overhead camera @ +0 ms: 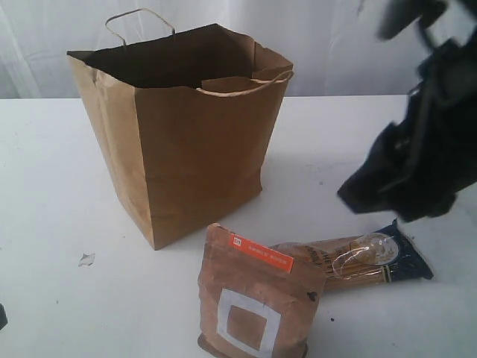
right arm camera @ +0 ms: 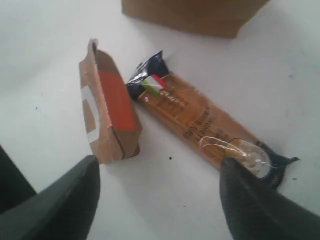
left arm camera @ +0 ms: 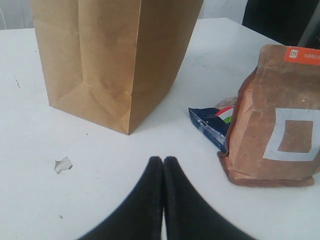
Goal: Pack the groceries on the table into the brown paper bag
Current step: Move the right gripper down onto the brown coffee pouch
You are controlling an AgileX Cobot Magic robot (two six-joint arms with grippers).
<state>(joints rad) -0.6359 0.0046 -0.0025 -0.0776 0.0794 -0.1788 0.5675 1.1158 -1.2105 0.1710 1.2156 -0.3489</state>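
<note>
Counting from the left of the exterior view, the table carries one small white paper scrap, one brown paper bag, one brown pouch with white square and one blue-ended spaghetti pack. That makes two groceries out on the tabletop.

The bag stands upright and open near the middle, both cord handles showing. Its inside is dark, so its contents cannot be told. The pouch stands upright in front of the bag and a little to its right, apart from it. The spaghetti pack lies flat just beside the pouch on its right, one blue end close against the pouch and the other pointing away.

Two arms are in play. The left gripper sits low over the table, aimed at the bag's bottom corner, with the scrap on one side of it and the pouch on the other. Its two fingers are pressed together with nothing between them.

The right arm hangs dark and blurred above the right of the table, over the spaghetti pack's far end. The right gripper looks down on the pouch and the pack, its fingers spread wide and holding nothing.
</note>
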